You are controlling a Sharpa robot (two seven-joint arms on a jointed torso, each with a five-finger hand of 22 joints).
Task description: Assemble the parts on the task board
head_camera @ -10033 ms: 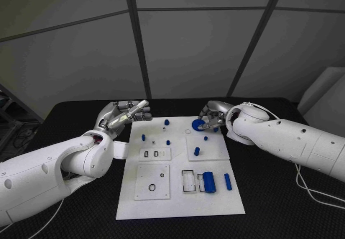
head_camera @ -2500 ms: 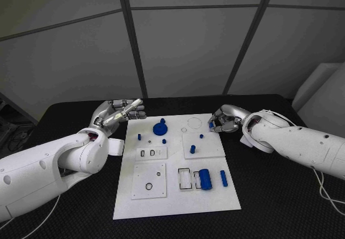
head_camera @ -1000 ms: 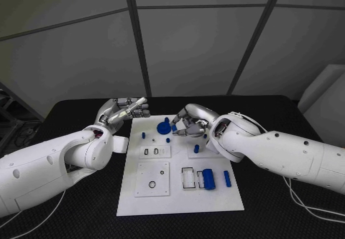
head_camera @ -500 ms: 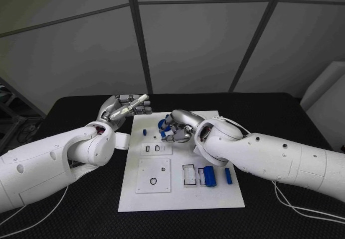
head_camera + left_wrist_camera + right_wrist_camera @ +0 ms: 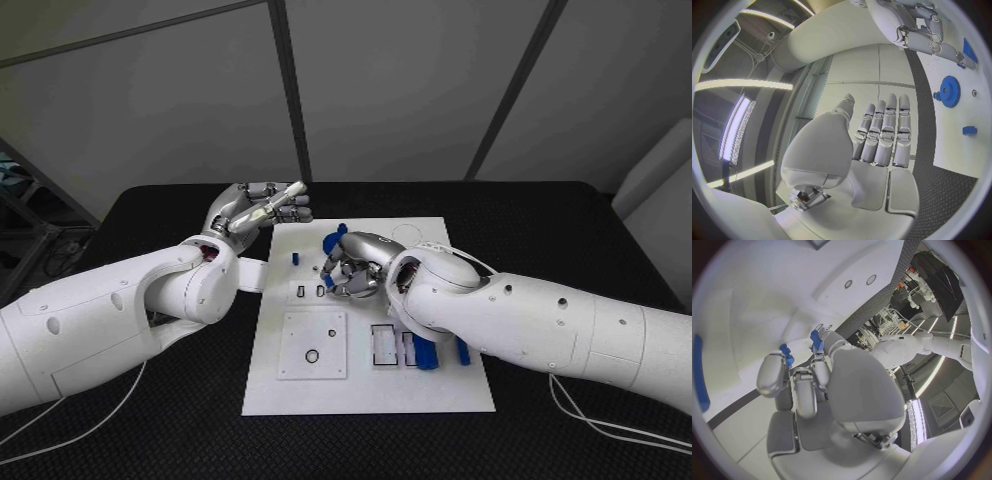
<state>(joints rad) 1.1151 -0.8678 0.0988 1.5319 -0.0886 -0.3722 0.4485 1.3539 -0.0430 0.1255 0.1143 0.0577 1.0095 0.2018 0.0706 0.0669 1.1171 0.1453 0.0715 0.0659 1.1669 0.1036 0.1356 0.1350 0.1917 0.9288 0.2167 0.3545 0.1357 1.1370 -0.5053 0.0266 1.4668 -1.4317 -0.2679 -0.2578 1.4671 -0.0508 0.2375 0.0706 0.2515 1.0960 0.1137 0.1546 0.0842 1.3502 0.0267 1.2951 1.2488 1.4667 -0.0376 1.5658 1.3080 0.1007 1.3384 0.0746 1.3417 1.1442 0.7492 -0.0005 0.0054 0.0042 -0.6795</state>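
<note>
On the black bench (image 5: 577,215) lies the white task board (image 5: 368,395), partly populated. A blue gear (image 5: 949,91) stands near the board's far end, with small blue pegs (image 5: 969,130) seated nearby. The right robot hand (image 5: 353,270) is lowered over the board's middle, fingers curled about a small blue part (image 5: 816,339), apparently seating it. The left robot hand (image 5: 260,212) hovers beside the board's far left corner, fingers straight, together and empty. A blue cylinder (image 5: 434,352) and bar (image 5: 462,353) lie loose near the front; assembly appears still unfinished.

White task board (image 5: 368,395) flat on table, blue parts (image 5: 437,352) (scattered)
</note>
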